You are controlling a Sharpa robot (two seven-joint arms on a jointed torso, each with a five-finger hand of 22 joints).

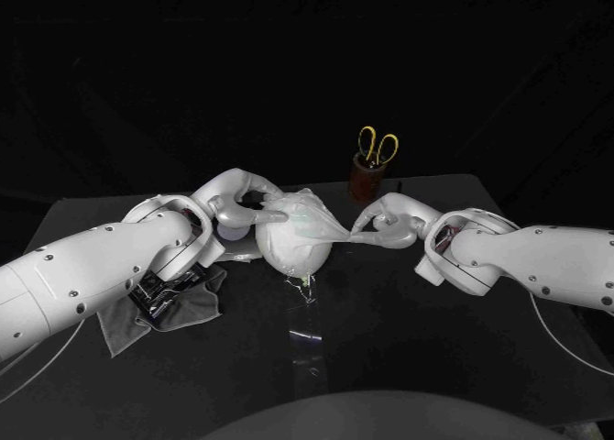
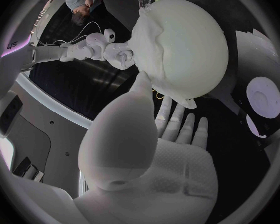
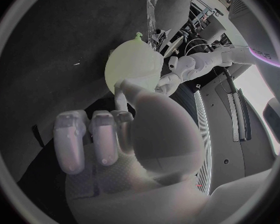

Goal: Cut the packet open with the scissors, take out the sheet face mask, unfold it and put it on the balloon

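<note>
Head view: right robot hand (image 1: pixel 384 223) pinches mask (image 1: pixel 307 225) on balloon (image 2: pixel 190 50); left robot hand (image 1: pixel 241 209) spread, touching mask.

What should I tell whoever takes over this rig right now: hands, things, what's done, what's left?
Left hand: touches the sheet mask on the balloon's side; whether it grips is unclear.
Right hand: pinches the mask's edge, which is stretched taut.
Balloon: mid-table between the hands, mask draped over it.
Scissors: upright in their holder behind the balloon.
Done: mask out, unfolded, on the balloon.
Left: probably settle the mask flat and release.
</note>
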